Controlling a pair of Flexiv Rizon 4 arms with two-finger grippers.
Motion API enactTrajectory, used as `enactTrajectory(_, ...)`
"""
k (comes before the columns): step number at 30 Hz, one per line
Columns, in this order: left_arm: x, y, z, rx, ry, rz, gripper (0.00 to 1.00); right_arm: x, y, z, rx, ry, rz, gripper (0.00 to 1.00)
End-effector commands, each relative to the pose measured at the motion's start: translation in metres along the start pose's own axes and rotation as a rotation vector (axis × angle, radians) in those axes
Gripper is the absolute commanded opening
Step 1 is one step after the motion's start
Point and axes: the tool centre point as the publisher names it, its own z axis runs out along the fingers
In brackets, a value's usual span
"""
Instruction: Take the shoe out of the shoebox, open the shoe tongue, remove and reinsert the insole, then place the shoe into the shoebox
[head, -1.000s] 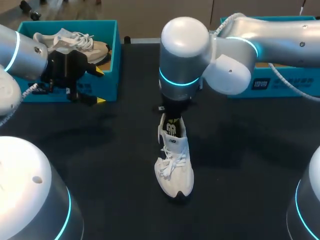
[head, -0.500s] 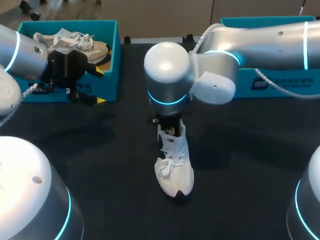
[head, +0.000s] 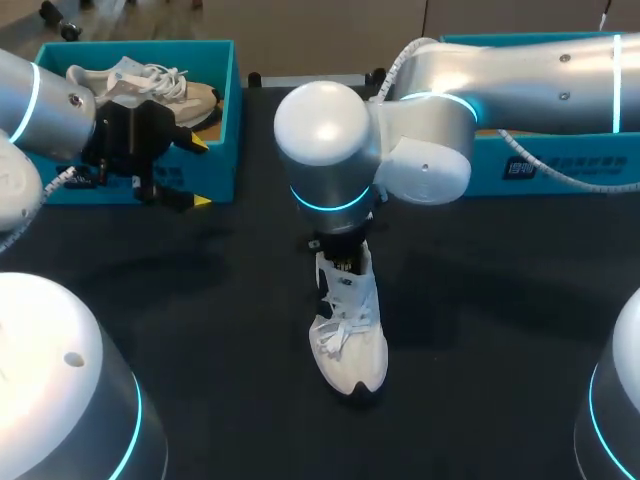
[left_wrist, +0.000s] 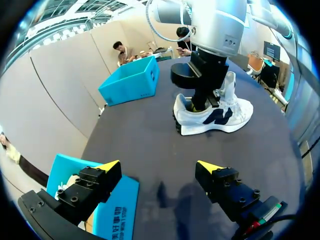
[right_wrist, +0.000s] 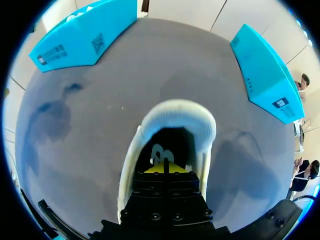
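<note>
Shoe (head: 350, 340) standing on its sole, right gripper (right_wrist: 165, 167) down in its opening.

The white shoe rests on the black table (head: 200, 320), toe toward the robot and heel toward the far edge, outside both boxes and well apart from them. The right arm comes in from the right and stands straight down over the heel. Its two yellow tips sit pressed together inside the shoe's mouth, just ahead of the heel collar, and whether anything is pinched between them cannot be told. The left gripper (head: 198, 172) hangs over the table just in front of the left shoebox (head: 228, 110), its fingers spread wide with nothing between them. A second shoe (head: 150, 85), pale with white laces, lies in that teal box. The other shoebox (head: 490, 175) stands at the far right, behind the right arm.
</note>
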Motion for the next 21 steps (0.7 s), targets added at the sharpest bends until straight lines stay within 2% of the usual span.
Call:
enactTrajectory(1,0.000,-0.001,-0.001,-0.003,0.001,0.000,1.00,0.002,-0.001,0.016,0.042,0.028,-0.006,0.00)
enactTrajectory(8,0.000,-0.001,-0.001,-0.003,0.001,0.000,1.00,0.005,-0.008,0.021,0.094,0.065,-0.015,0.00)
enactTrajectory(12,0.000,-0.001,-0.001,-0.003,0.001,0.000,1.00,0.000,-0.010,0.006,0.127,0.072,-0.020,0.00)
enactTrajectory(15,0.000,-0.001,-0.001,-0.003,0.001,0.000,1.00,-0.003,-0.014,-0.015,0.146,0.062,-0.002,0.00)
enactTrajectory(21,0.000,-0.001,-0.001,-0.003,0.001,0.000,1.00,-0.007,-0.015,-0.043,0.243,0.083,0.002,0.00)
